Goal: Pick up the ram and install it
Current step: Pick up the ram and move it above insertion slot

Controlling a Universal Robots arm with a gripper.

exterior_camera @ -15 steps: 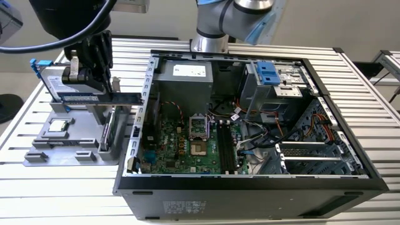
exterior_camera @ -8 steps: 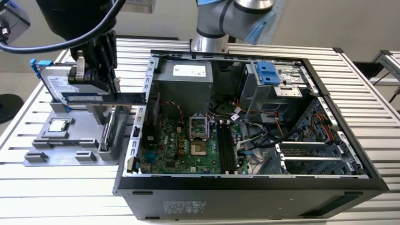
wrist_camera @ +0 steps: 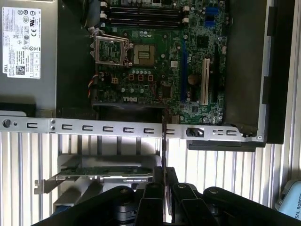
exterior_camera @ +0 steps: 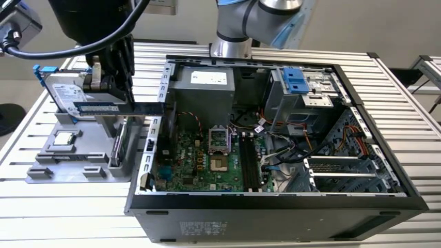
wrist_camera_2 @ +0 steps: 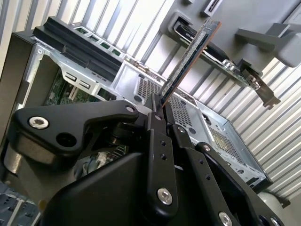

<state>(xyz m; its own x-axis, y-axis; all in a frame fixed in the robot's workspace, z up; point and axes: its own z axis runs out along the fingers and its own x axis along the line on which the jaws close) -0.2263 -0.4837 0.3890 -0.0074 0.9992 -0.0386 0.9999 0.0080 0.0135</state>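
Ram (exterior_camera: pixel 138 108) aloft, job about half done: we see the gripper (exterior_camera: pixel 110 103) with its jaws closed narrow on the dark-blue stick. It holds the stick level and on edge above the grey holder (exterior_camera: pixel 69 170) on the slatted table (exterior_camera: pixel 69 222). The stick's free end reaches the side wall (exterior_camera: pixel 164 77) of the open computer case (exterior_camera: pixel 276 222), on the exterior view's left. In the second wrist view the ram (wrist_camera_2: pixel 190 59) juts out from the gripper (wrist_camera_2: pixel 160 106). In the first wrist view it shows edge-on as a thin dark line (wrist_camera: pixel 163 141) crossing the case's metal rail (wrist_camera: pixel 94 128).

Picking up is done, as we judge it; seating is not. The black memory slots (exterior_camera: pixel 249 163) on the motherboard (exterior_camera: pixel 200 165) look empty, and the stick is well apart from them. A hard drive (exterior_camera: pixel 65 95) and a bracketed card (exterior_camera: pixel 119 147) sit in the holder.

Room is mixed. The case has no cover and the space above the board is free, but the side wall stands between stick and board. The slots lie in a tight lane: the processor socket (exterior_camera: pixel 219 150) is just beside them on the exterior view's left, and loose cables (exterior_camera: pixel 289 155) are near on the exterior view's right.
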